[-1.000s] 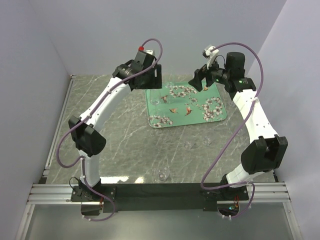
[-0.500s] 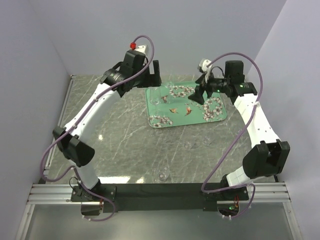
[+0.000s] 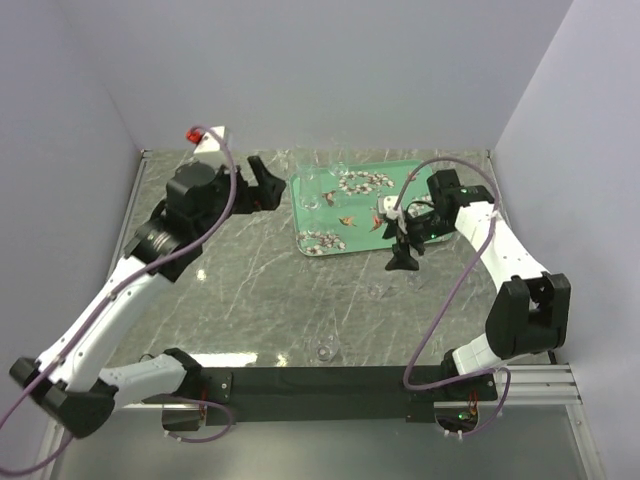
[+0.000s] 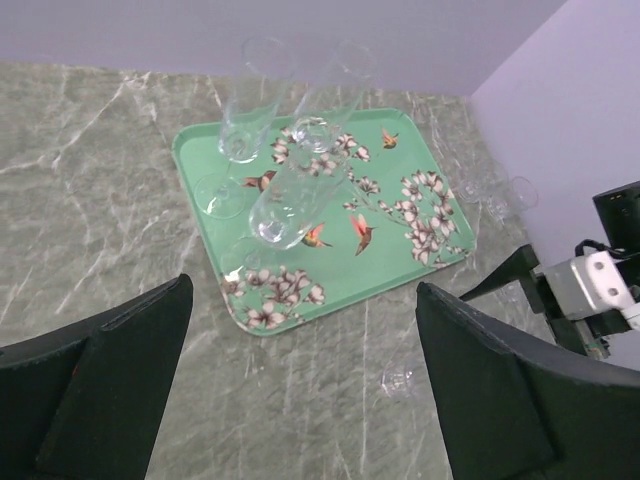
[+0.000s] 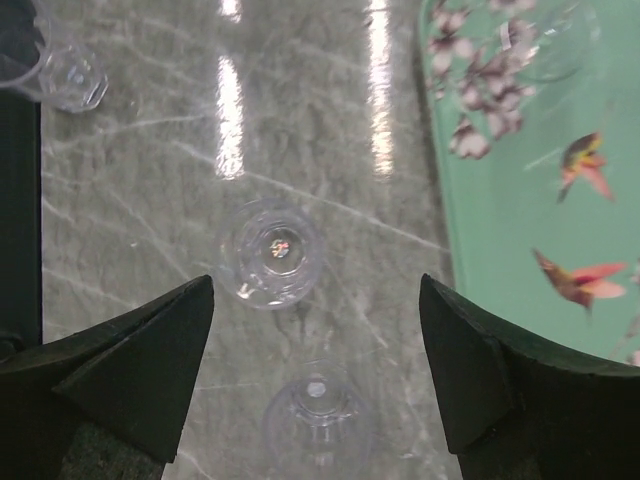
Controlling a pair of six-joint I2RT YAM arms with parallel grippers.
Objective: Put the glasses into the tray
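We see the flat teal-green rectangular tray (image 4: 340, 270), printed with white flower wreaths and small brown birds, lying on the far half of the grey marbled table (image 3: 250, 290). Three clear stemmed glasses (image 4: 283, 208) are on it, grouped toward its far left corner and apparently upright. From the left wrist they overlap one another, so we cannot tell whether they touch.

Other small clear glasses (image 5: 275, 250) are off the tray, on the bare table. Two sit close together just beside the tray's near edge, and a single glass (image 3: 326, 350) stands well apart from them, near the arms' bases.

The left gripper (image 4: 300, 395) hangs in the air to the left of the tray, aimed across it. Its dark fingers (image 4: 110, 390) are spread wide with nothing between them.

The right gripper (image 5: 316, 300) points down at the table over the two glasses by the tray edge. Its fingers (image 5: 500, 370) are also wide apart and grip nothing. From its wrist camera we look straight down into both glasses, which lie in the gap between the fingers, clear of either one.
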